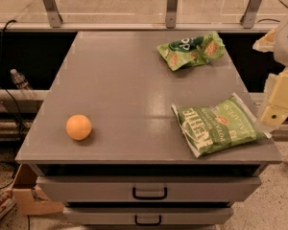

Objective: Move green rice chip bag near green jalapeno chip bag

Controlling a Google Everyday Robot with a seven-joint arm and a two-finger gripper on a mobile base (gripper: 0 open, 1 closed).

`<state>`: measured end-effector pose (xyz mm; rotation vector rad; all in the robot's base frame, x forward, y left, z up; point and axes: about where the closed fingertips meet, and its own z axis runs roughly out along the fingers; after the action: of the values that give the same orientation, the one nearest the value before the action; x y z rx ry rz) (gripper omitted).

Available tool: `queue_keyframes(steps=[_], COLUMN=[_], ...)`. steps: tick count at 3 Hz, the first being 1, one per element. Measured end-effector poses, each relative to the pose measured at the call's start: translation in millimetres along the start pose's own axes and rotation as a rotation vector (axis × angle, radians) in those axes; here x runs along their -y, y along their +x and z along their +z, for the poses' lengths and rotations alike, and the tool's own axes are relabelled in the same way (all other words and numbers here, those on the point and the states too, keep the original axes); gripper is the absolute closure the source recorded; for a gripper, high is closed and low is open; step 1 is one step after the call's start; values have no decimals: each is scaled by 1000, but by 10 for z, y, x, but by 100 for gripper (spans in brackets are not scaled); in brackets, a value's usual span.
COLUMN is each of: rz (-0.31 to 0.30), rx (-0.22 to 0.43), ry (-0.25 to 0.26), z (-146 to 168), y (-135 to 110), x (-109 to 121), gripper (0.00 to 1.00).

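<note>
Claw [277,110] at right edge — state unclear, green jalapeno chip bag [217,126] beside it, green rice chip bag [192,50] farther back.

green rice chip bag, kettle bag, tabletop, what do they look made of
The green rice chip bag: likely thin glossy plastic film, crumpled and creased. The green jalapeno chip bag: similar film, flatter, white sealed edges. The tabletop: grey, perhaps painted metal, softly reflective. The end effector, off its right edge beside that bag, looks like cream plastic.
</note>
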<state>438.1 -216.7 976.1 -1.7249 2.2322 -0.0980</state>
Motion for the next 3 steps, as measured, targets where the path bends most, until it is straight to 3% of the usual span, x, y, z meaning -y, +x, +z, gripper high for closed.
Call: queue_keyframes(steps=[1, 2, 3], rz=[0, -83, -226], rx=[0, -18, -27], ry=[0, 50, 108], z=[0, 67, 242], y=[0, -158, -449], x=[0, 371, 972], gripper=[0, 0, 0])
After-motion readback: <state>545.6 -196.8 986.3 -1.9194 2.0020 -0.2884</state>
